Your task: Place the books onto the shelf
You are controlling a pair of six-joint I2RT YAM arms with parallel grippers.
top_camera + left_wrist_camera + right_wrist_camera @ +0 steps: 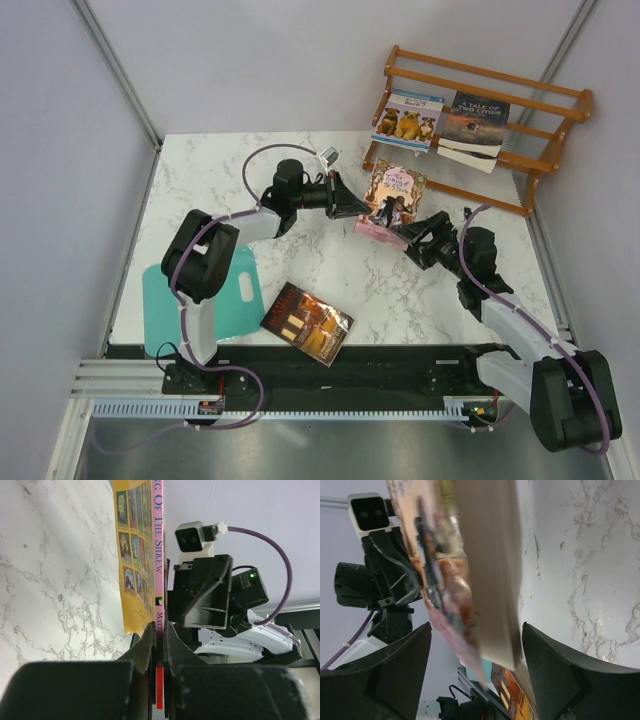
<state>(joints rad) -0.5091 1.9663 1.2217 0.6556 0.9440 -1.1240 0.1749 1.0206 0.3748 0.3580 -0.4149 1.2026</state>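
Note:
My left gripper (362,208) is shut on the spine edge of the pink-purple book (395,195), holding it tilted up off the marble table (230,170). In the left wrist view the pink spine (159,555) runs straight out from between the pinched jaws (161,630). My right gripper (418,235) stands open at the book's other side. The loose pages (490,570) hang between its wide-apart fingers (476,630). On the wooden shelf (560,100) lean a light-blue dog book (407,118) and a dark book (475,125). A red-brown book (307,322) lies flat near the front edge.
A teal flat sheet (165,300) lies at the front left beside the left arm's base. The shelf stands in the far right corner against the grey walls. Both arms meet over the table's right middle, wrists close together.

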